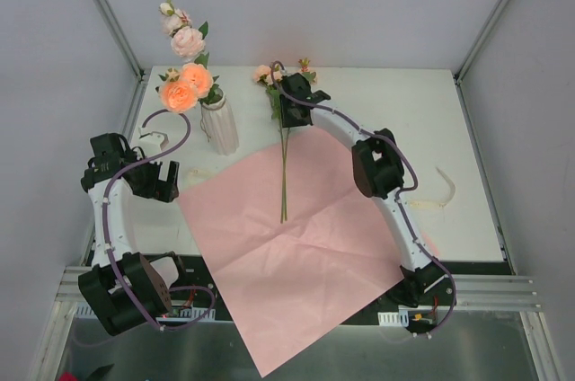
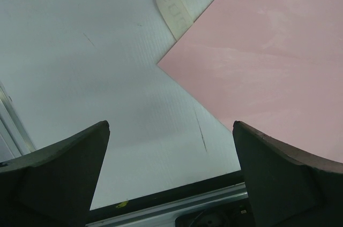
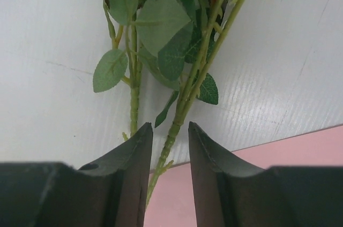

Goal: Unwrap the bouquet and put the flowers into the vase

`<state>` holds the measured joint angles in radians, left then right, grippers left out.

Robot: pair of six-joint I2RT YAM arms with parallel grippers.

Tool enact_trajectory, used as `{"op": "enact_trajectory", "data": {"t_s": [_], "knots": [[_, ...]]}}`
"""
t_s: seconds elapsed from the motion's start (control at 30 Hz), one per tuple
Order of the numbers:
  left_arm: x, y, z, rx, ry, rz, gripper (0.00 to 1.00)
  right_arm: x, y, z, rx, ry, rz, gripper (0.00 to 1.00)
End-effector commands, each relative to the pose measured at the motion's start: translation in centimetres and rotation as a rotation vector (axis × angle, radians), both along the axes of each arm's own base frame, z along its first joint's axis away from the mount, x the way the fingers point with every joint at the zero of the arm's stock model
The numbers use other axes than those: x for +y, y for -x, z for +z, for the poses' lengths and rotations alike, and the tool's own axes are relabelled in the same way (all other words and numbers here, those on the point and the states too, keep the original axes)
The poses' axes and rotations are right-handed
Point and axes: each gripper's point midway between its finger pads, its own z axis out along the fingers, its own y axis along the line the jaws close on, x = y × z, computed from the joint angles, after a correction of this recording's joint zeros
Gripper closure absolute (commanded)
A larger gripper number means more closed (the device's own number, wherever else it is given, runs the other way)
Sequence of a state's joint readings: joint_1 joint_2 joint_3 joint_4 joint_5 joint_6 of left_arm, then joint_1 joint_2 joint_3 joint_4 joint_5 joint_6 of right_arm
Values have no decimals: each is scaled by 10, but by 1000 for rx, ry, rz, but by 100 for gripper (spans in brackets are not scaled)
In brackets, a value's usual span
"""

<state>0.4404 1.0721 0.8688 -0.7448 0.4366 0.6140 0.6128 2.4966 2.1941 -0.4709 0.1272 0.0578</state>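
Thin leafy green stems (image 3: 188, 96) between right tool's (image 3: 169, 128) black wedges

Plain pale pink wrapping paper (image 1: 296, 264); white table (image 1: 431, 111); white ribbed vase (image 1: 219, 127); peach-orange and pale pink roses (image 1: 189, 86); green stems (image 1: 284, 174), veined green leaves (image 3: 161, 29); cream ribbon (image 2: 170, 7).

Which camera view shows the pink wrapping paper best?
The top external view: nearly the whole pink wrapping paper lies unfolded there. The left wrist view shows only one corner; the right wrist view only a small strip.
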Motion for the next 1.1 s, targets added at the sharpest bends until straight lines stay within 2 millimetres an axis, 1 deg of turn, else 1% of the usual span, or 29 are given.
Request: {"op": "enact_trajectory", "data": {"t_s": [0.0,0.03,0.07,0.13,0.2,0.27,0.33,0.4,0.47,0.5,0.53,0.57,0.6,0.63,0.7,0.73,0.77,0.8,0.87,0.9,0.93,0.97,1.0,1.03,1.07], "knots": [[2,1,9,-20,-9,1,1,0,-2,10,26,-31,-59,67],[2,1,9,-21,-12,-1,1,-2,-2,3,42,-30,-67,67],[3,1,9,-20,-19,0,1,-1,-3,6,51,-38,-71,67],[4,2,11,-28,-29,-4,1,-3,-1,0,78,-43,-83,68],[4,2,15,-43,-39,-8,1,-5,3,-6,103,-38,-82,68],[3,2,18,-54,-44,-10,1,-8,6,-7,119,-31,-84,68],[2,3,21,-67,-50,-17,1,-10,10,-10,138,-20,-79,70],[3,4,25,-81,-60,-18,1,-14,19,-14,171,0,-79,73],[2,4,27,-89,-61,-20,1,-19,25,-17,187,14,-79,76],[1,4,29,-97,-58,-21,1,-20,25,-17,185,15,-82,83],[-1,4,30,-100,-52,-27,1,-24,30,-15,188,20,-84,87],[-2,4,31,-103,-48,-26,1,-23,28,-11,170,8,-87,92],[-3,4,32,-106,-44,-26,1,-25,27,-7,159,7,-94,99],[-4,4,32,-107,-36,-28,1,-25,28,5,139,-4,-95,99],[-6,3,32,-103,-22,-27,1,-21,19,26,74,-46,-109,99],[-7,3,32,-102,-14,-31,1,-20,15,54,20,-85,-112,99],[-7,2,31,-96,-7,-31,1,-18,11,66,-20,-115,-124,99],[-7,1,32,-93,-2,-26,1,-17,8,99,-79,-159,-125,99],[-8,0,30,-81,17,-28,1,-15,3,136,-164,-225,-138,99],[-9,0,30,-79,22,-30,1,-17,4,171,-220,-272,-147,99],[-10,0,29,-75,25,-30,1,-19,4,191,-256,-299,-157,99],[-10,0,28,-70,28,-30,1,-20,0,216,-320,-344,-168,99],[-11,1,26,-64,33,-33,1,-25,7,248,-377,-387,-173,99],[-11,2,24,-58,38,-32,1,-25,5,277,-448,-453,-181,99],[-12,3,22,-47,45,-33,1,-25,8,297,-492,-494,-176,99]]}}
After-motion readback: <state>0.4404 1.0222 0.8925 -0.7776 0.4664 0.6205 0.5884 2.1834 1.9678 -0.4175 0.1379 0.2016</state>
